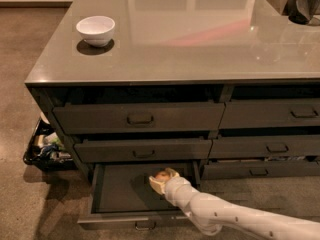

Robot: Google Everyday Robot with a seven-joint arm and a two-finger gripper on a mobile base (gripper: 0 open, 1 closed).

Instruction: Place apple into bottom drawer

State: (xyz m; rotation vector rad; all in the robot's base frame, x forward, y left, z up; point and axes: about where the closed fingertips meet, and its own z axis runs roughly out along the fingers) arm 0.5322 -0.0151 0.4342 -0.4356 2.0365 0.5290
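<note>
The gripper (163, 179), fingers closed around the apple (161, 174), hangs inside the open bottom drawer (115, 194); lowering before release should prevent rolling.

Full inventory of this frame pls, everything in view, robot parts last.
countertop: 1, glossy grey, top of the cabinet
white bowl: 1, white, left side of the countertop
dark objects: count unclear, black, far right rear of the countertop, cut off by the frame
closed drawers: 5, dark grey, two above the open one and three in the right column
bottom drawer: 1, dark grey, lowest of the left column, pulled open
apple: 1, orange-red, in the gripper over the right rear of the bottom drawer
black bin: 1, on the floor left of the cabinet, holding mixed clutter
gripper: 1, cream, over the open drawer, closed around the apple
arm: 1, white, reaching in from the lower right
</note>
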